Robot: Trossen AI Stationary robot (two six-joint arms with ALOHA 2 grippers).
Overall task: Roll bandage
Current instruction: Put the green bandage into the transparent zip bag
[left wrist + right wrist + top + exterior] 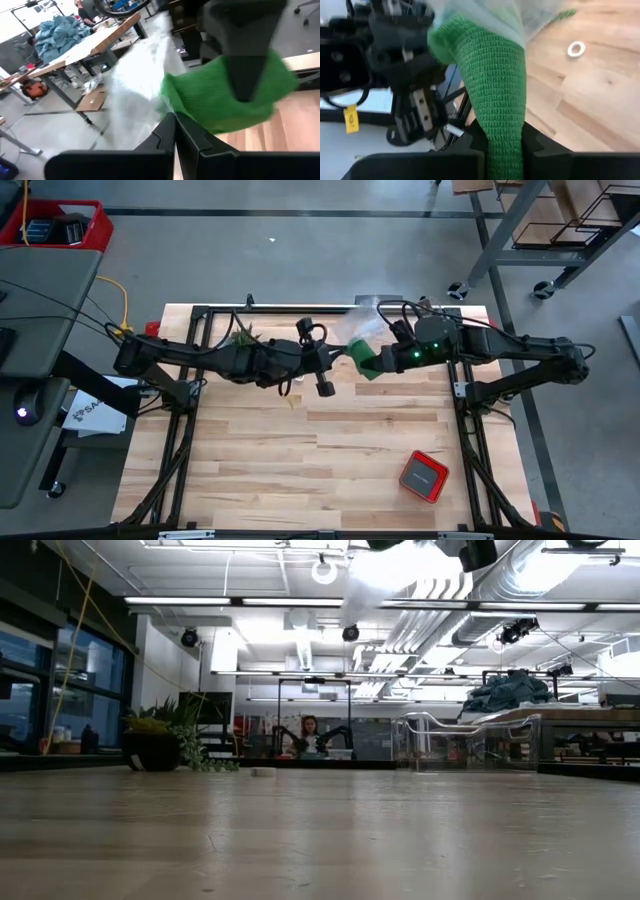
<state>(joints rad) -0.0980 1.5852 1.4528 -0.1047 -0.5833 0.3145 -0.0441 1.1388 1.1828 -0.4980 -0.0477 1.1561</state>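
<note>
High view, left gripper (338, 360): up over the far-middle of the table (300, 470), fingers pinched together on the far-left end of the bandage (366, 363).
High view, right gripper (385, 358): facing the left one, just across the green fabric, gripping it from the opposite end.
High view, bandage: strung between the two grippers, bright green, with the clear plastic bag (362, 327) bunched just beyond it.
High view, red box (424, 476): well apart from both grippers, flat on the wood toward the near right corner.
Low view, table (320, 840): bare boards up close; a small white tape ring (263, 771), a potted plant and a clear plastic bin sit far back, and a person (309, 735) shows in the room beyond.
Left wrist view, left gripper (174, 125): fingers closed tip to tip, the bandage (220, 100) edge caught right at them, and the right arm's dark finger (247, 75) lies over the green just ahead.
Left wrist view, plastic bag (140, 80): hanging beside the bandage, past the fingertips.
Right wrist view, right gripper (505, 137): clamped on the bandage (495, 85), which runs as a knitted green band straight out from between the fingers.
Right wrist view, tape ring (576, 48): lying on the wood, well off to the side of the band.
</note>
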